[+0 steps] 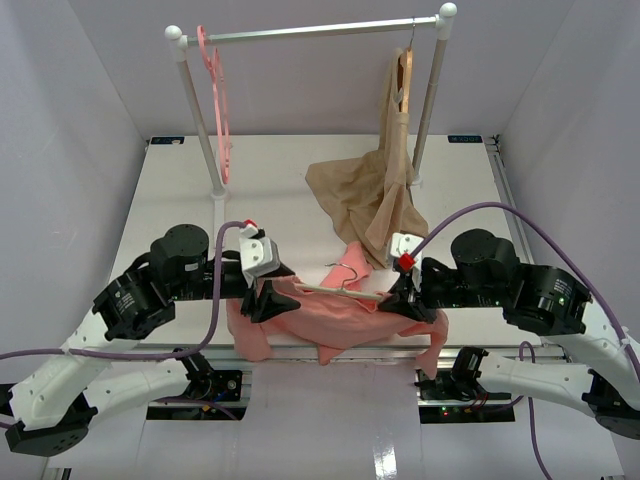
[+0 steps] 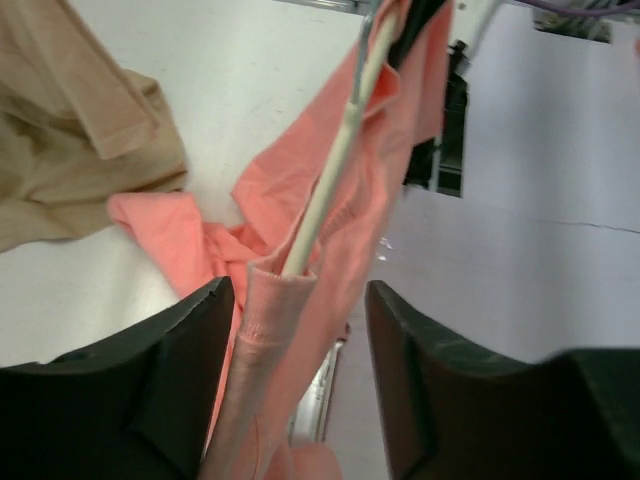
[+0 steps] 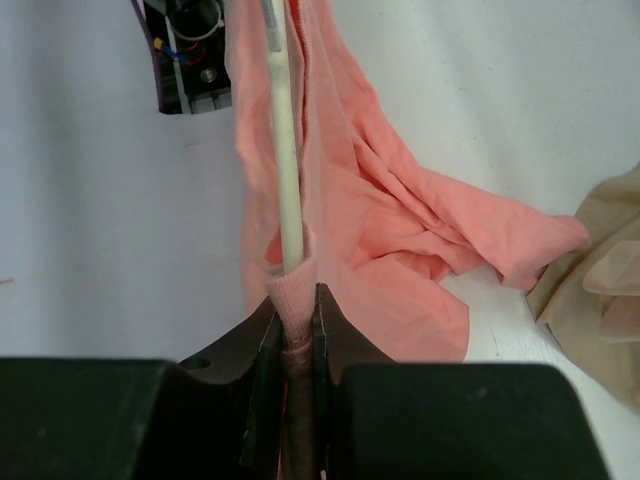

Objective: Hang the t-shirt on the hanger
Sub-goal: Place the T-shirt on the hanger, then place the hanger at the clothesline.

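Hanging bunched at the 6 o'clock edge of the white table (image 1: pixel 270 180), the salmon-pink t-shirt (image 1: pixel 330 320) is strung between the two arms, and one fold droops past the near rim. The cream-white hanger (image 1: pixel 340 291) lies across its top, running from 9 to 3 o'clock.

The right gripper (image 3: pixel 295 330), at the shirt's 3 o'clock end, is pinched tight on a fold of pink hem, and the hanger's arm goes into the cloth just above the pinch. The left gripper (image 2: pixel 297 290), at the 9 o'clock end, stands wide. A hemmed opening of the shirt, with the hanger's other arm poking in, sits between its fingers, unclamped.

At 1 o'clock a beige garment (image 1: pixel 365 195) trails onto the table from a wooden hanger (image 1: pixel 403 75) on the clothes rail (image 1: pixel 310 32). A pink hanger (image 1: pixel 218 100) hangs at 11 o'clock.
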Motion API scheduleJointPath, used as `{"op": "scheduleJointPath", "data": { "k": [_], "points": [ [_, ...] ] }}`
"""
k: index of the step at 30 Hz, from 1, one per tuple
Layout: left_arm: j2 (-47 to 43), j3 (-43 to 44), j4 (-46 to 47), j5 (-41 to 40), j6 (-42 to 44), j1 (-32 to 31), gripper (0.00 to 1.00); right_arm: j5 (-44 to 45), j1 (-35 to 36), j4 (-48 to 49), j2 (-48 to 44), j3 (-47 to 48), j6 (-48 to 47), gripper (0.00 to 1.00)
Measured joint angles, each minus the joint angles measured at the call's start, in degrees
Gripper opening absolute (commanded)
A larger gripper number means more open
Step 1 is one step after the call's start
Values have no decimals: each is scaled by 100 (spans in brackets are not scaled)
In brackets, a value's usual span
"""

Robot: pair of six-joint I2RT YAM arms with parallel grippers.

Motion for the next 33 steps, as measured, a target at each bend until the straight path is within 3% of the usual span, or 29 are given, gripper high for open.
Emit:
{"op": "scheduleJointPath", "data": {
  "k": [1, 14, 22, 33],
  "points": [
    [61, 80, 18, -194, -76, 3, 98, 96, -5, 18, 48, 42, 84, 8],
    [-393, 108, 379, -3436, -1429, 8, 98, 1801, -44, 12, 658, 394, 1301, 8],
    [-1012, -256, 914, -3809, -1860, 8, 98, 2850, -44, 278, 1546, 1037, 2118, 8],
    [-446, -206, 610, -4205, -1928, 8, 98, 4081, -44, 1057, 2644, 2294, 2819, 8]
  ]
}}
